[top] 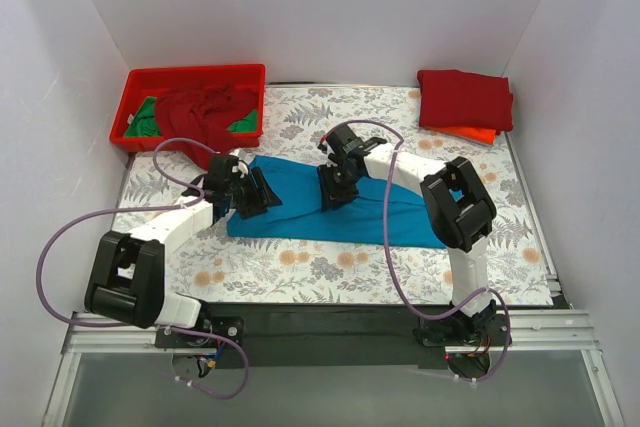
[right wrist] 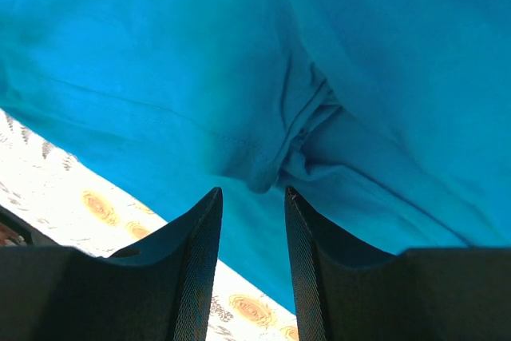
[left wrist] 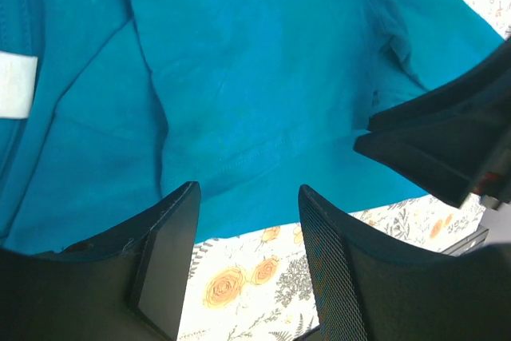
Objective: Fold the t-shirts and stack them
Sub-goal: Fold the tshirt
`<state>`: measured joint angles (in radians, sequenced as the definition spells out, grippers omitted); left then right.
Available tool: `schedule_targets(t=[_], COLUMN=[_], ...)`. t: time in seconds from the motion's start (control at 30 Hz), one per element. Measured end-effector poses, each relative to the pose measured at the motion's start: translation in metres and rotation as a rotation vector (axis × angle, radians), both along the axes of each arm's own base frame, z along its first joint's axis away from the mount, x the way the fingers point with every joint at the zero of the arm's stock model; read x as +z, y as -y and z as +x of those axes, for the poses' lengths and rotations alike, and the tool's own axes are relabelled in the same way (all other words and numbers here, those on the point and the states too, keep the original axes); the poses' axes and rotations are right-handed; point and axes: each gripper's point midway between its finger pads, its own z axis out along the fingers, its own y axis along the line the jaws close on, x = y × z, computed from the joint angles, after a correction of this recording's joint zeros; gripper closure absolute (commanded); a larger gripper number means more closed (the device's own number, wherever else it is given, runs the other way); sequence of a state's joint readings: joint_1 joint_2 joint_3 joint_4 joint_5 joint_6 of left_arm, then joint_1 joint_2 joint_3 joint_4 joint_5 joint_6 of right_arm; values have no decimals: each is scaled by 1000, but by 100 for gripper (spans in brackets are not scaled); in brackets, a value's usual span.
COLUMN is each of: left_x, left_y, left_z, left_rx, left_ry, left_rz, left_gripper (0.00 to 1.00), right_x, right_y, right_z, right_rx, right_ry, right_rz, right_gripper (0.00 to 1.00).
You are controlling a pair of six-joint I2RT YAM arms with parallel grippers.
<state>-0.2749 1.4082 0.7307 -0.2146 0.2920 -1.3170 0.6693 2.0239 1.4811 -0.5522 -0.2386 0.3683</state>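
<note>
The job looks partly done. At about 1 o'clock on the counter (top: pixel 300 269), a folded dark red t-shirt (top: pixel 465 97) lies on top of an orange t-shirt (top: pixel 472 134), so the stack is started. At about 10 o'clock the red bin (top: pixel 140 81) holds a crumpled dark red garment (top: pixel 205 110) and a green garment (top: pixel 147 119), both yet to be folded. The piece in hand is the teal t-shirt (top: pixel 300 219), spread roughly flat across the middle of the counter, long side running from 9 to 3 o'clock, and not yet a compact fold. Its white neck label (left wrist: pixel 16 84) shows in the left wrist view. The left end effector (left wrist: pixel 247 193) hovers over the shirt's 9 o'clock end, its fingers well apart and nothing between them. The right end effector (right wrist: pixel 252 193) sits near the shirt's middle, its fingers only narrowly parted just short of a small pucker in the cloth, apparently not gripping it. I judge this shirt's fold to be midway, with its stacking and the bin's garments left.
</note>
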Motion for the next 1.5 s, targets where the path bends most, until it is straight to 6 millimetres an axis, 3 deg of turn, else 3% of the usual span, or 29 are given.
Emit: schedule_targets(t=[0.23,0.53,0.7,0.93,1.03,1.5], left_x=[11,11,6,-3,-6,-31], left_y=[0,0,0,-9,-13,-17], left_z=[-2,-3,-5,-9,-9,-14], left_rx=[7,8,9,40,52,65], left_ry=[29,26,10,-20,-28,-107], left_rz=[-16,-21,-15,29,47,82], left_gripper=[49,50,54,56,56,69], right_x=[-6,-13,-12,-10,-10,-9], right_y=[3,-1,-2,-4,-4,-5], right_z=[2,6,7,8,8,7], right_rx=[-7,-6,-4,-5,-5,-10], right_ry=[-6,-16,-14,-12,-13,-20], right_rz=[-15,-16,-12,-6,-5,-1], right_gripper=[58,64,78,87,99,99])
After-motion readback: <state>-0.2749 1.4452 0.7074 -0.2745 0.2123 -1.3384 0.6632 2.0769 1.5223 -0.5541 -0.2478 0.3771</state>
